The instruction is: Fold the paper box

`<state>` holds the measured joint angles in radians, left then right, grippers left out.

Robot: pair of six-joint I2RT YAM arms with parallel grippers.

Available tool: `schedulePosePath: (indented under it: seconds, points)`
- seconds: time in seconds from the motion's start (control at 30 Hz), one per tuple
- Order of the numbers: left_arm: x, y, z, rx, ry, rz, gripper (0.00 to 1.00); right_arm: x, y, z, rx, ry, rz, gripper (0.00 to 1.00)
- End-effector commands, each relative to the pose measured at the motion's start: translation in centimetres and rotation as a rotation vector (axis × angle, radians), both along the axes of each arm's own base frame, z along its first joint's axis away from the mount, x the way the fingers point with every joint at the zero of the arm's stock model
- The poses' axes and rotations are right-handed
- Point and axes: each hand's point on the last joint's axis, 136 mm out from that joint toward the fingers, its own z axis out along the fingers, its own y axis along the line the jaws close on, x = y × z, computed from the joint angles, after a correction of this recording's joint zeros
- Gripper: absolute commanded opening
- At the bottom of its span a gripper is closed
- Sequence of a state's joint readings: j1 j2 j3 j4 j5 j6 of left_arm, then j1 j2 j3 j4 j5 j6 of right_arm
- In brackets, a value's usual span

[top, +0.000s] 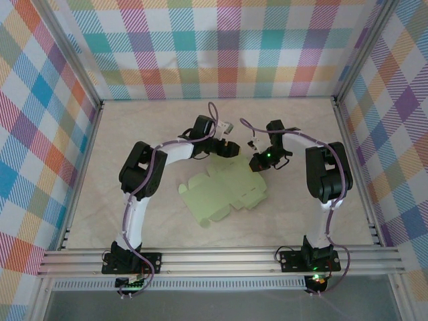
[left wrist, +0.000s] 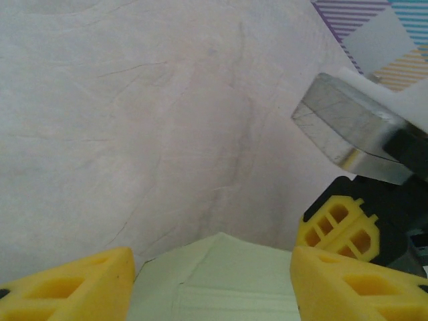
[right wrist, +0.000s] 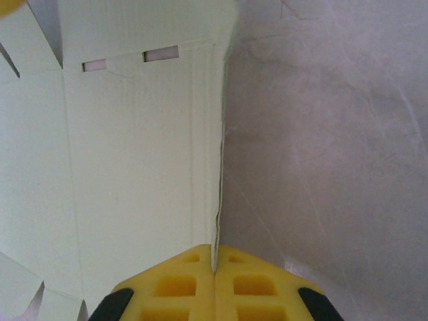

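The paper box is a flat pale green cut-out lying mid-table, its far edge lifted between the two arms. My right gripper sits at its far right corner. In the right wrist view its yellow fingers are shut on the box's thin edge, so that part of the card stands upright. My left gripper is at the far edge of the card. Its jaws are open, with a pointed flap of the box lying between the yellow fingers. The right gripper's finger shows close by.
The pale tabletop is fenced by metal rails and checked cloth walls. Both arm bases are bolted on the near rail. A metal part of the right arm hangs just right of my left gripper.
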<state>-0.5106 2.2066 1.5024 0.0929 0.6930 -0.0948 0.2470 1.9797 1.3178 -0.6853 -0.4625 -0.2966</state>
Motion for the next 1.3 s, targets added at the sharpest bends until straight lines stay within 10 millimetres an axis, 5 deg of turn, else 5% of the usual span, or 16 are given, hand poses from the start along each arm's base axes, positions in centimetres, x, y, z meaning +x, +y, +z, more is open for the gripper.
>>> schedulePosePath:
  seconds: [0.0, 0.1, 0.5, 0.7, 0.77, 1.03, 1.27]
  points:
    - [-0.9, -0.8, -0.4, -0.013, 0.001, -0.080, 0.58, -0.1, 0.4, 1.4, 0.049, -0.004, 0.006, 0.00]
    - [-1.0, -1.0, -0.4, -0.018, 0.000, -0.089, 0.41, 0.0, 0.4, 1.4, 0.052, -0.001, 0.005, 0.00]
    - [0.3, -0.2, -1.7, 0.045, -0.030, -0.039, 0.54, -0.2, 0.5, 1.7, 0.062, 0.003, 0.007, 0.00]
    - [-0.5, -0.4, -1.0, 0.016, -0.023, -0.085, 0.38, -0.1, 0.5, 1.9, 0.060, 0.000, 0.004, 0.00]
    - [-0.8, -0.4, -0.8, 0.014, -0.029, -0.095, 0.25, 0.0, 0.5, 1.9, 0.058, 0.000, -0.003, 0.00]
    - [-2.1, -0.4, -0.7, 0.080, -0.110, -0.097, 0.13, 0.3, 0.9, 2.0, 0.082, 0.018, -0.028, 0.00]
    - [-2.1, 0.2, -0.2, 0.213, -0.303, 0.071, 0.03, 0.3, 1.1, 2.3, 0.100, 0.044, -0.058, 0.00]
